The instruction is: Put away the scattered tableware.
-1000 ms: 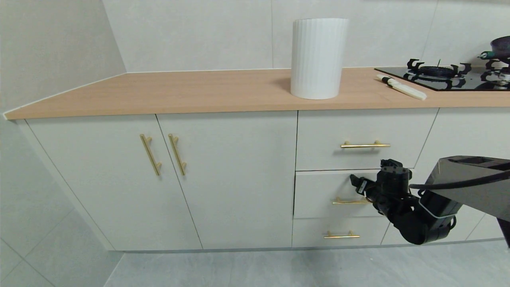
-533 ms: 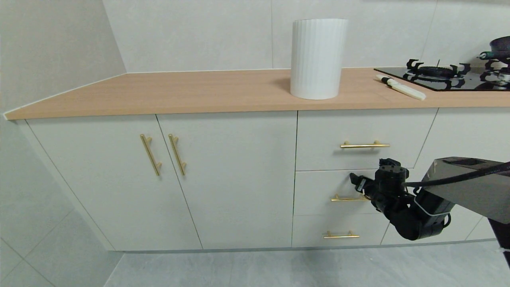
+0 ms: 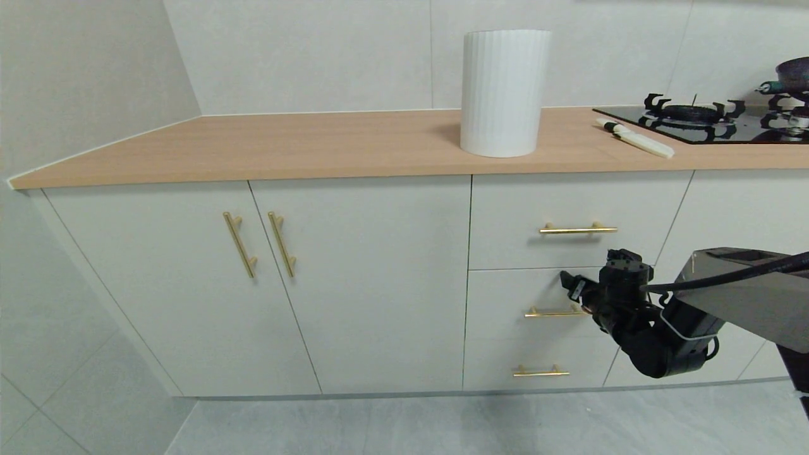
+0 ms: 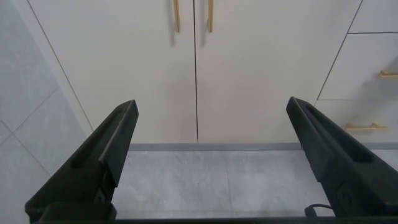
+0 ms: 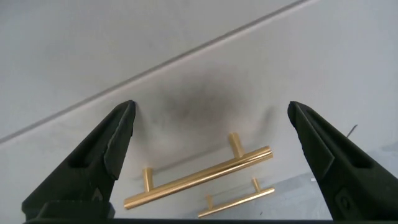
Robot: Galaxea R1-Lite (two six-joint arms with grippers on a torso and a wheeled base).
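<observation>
— Where is the tableware from where you stand?

— I can make out one piece, a long cream-coloured utensil point(image 3: 635, 138) with a dark band near one end. It lies flat on the wooden countertop point(image 3: 284, 145), just beside the near corner of the black hob point(image 3: 695, 120). The tall white ribbed container point(image 3: 504, 93) stands a little to its left, apart from it.

— And the arms?

— The right gripper point(image 5: 209, 115) is low down in front of the drawer stack under that end of the counter, level with the middle drawer point(image 3: 505, 303). Its fingers are spread wide with nothing held between them. The middle drawer handle point(image 3: 555, 312), a brass bar, lies straight ahead of the gap. Seen from above, the bar's right end meets the gripper's outline, but I cannot tell whether they touch.

— So the utensil is not near it?

— No, they are well apart. The utensil is up on the counter, above the gripper and slightly to its right, and the top drawer point(image 3: 505, 221) lies between them.

— And the left one?

— The left gripper point(image 4: 211, 106) hangs low too, with its fingers wide apart and empty. It faces the foot of the double cabinet doors point(image 4: 249, 74) and the grey floor tiles point(image 4: 205, 180), also well away from the utensil.
</observation>
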